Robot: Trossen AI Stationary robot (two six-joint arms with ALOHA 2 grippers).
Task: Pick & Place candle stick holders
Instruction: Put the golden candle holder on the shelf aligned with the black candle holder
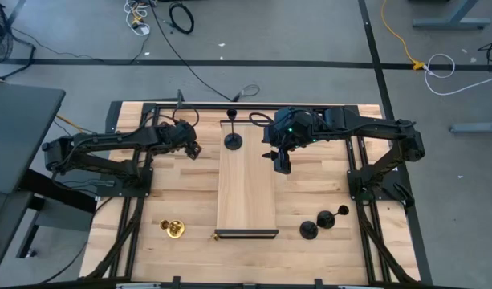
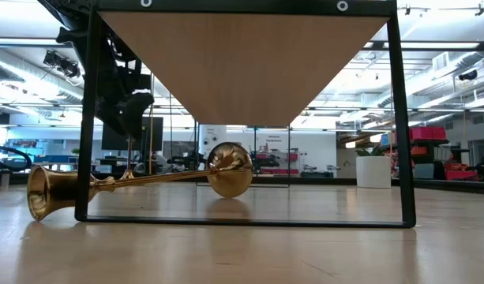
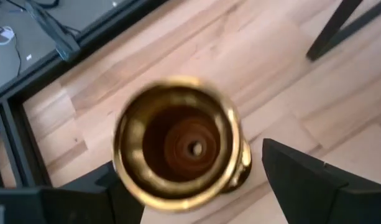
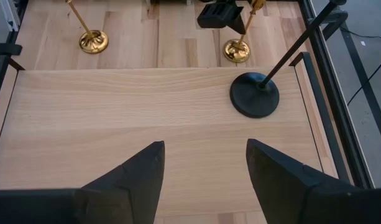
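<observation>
From above, the left tool (image 1: 191, 148) is part open around a gold holder (image 3: 178, 146); only its wrist camera shows the cup between the fingers. The right tool (image 1: 281, 163) hangs part open over the raised board (image 1: 247, 189), near a standing black holder (image 1: 232, 141). Low down, another gold holder (image 2: 139, 180) lies on the counter (image 1: 310, 193).

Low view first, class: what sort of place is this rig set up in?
Probably an open-plan lab or workshop: exposed ceiling lights, desks with monitors beyond the table, and cables trailing over the grey floor.
</observation>
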